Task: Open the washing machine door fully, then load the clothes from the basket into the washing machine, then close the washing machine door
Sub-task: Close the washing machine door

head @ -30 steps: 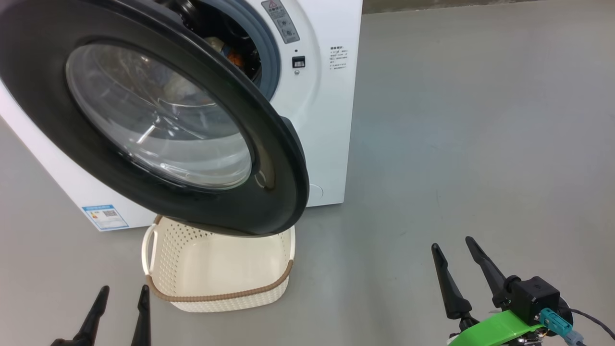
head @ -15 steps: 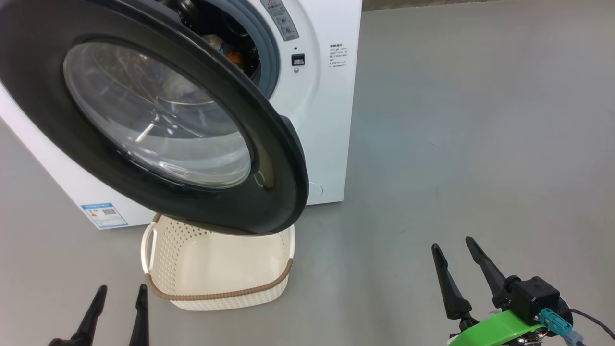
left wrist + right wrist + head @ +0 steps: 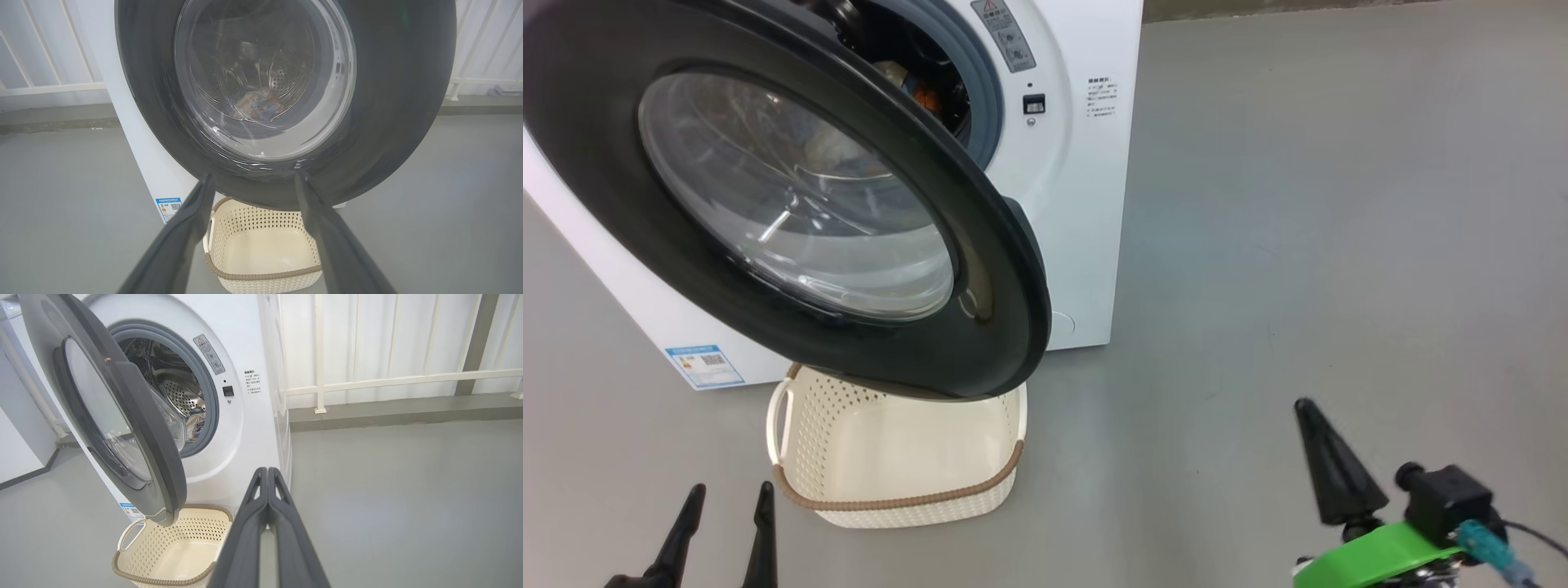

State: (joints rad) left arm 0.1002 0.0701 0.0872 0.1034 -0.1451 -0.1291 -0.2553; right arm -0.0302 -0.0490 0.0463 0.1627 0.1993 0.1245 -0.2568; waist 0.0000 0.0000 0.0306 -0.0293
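The basket (image 3: 894, 504) sits on the floor (image 3: 1298, 245) against the front of the washing machine (image 3: 1086, 204), under the lower edge of the door (image 3: 792, 196), and nothing lies in it. The clothes (image 3: 257, 104) show as a small bundle in the drum, seen through the glass. Loading looks done, so the step in hand is most likely closing the door, which stands swung about halfway out over the basket. The left gripper (image 3: 732, 490) hangs low beside the basket's left corner, jaws parted and holding nothing. The right gripper (image 3: 1307, 411) sits low and well off to the right, jaws pressed together with nothing between them. To close it well, push on the black rim near the free edge, far from the hinge and not on the bulging glass. Follow the door's arc steadily and finish with a firm press so the latch catches. First check that no cloth lies over the grey seal.
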